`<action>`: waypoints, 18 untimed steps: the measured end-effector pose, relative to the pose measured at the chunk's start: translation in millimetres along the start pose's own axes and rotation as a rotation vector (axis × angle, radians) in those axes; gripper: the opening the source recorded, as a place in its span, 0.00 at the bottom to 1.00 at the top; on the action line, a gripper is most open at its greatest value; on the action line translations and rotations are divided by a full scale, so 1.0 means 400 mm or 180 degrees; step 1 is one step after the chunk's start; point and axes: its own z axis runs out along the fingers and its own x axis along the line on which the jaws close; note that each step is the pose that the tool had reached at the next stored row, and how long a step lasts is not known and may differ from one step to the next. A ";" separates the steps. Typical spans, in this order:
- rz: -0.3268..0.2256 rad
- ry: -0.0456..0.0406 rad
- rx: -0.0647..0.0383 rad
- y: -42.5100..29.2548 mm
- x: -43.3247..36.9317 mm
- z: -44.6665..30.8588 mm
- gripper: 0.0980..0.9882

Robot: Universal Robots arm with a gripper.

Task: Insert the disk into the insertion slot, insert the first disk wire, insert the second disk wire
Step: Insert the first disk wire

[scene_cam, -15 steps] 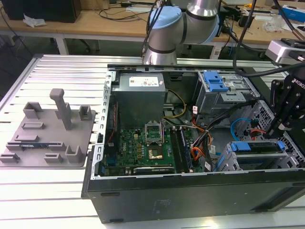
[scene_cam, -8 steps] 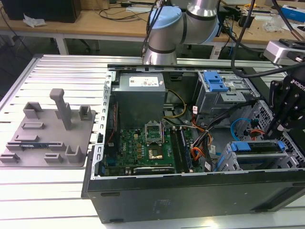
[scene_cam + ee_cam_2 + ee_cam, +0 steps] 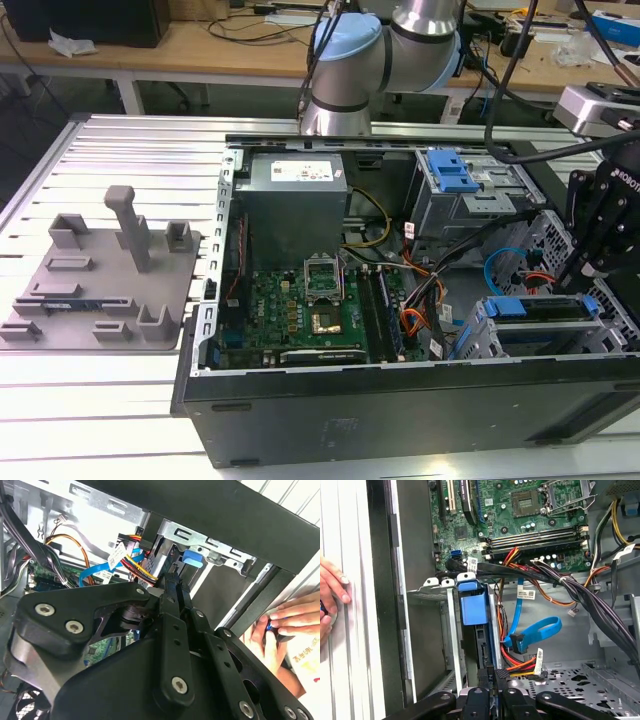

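Pinching black wire connector [image 3: 496, 672] | hand [image 3: 493, 679] closed (disk [image 3: 474, 609] in insertion slot [image 3: 451, 630])

Robotics lab: slotted aluminium table [image 3: 120, 150], opened computer case [image 3: 400, 410], robot arm [image 3: 400, 45], cable-strewn wooden workbenches [image 3: 220, 45] behind

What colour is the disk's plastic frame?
The disk frame is bright blue, clearest in the first wrist view.
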 end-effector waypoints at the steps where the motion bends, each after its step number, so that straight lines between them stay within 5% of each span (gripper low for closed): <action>1: 0.0000 0.0000 0.0000 0.000 0.000 0.000 0.07; 18: -0.0039 0.0002 0.0003 -0.002 0.004 0.006 0.07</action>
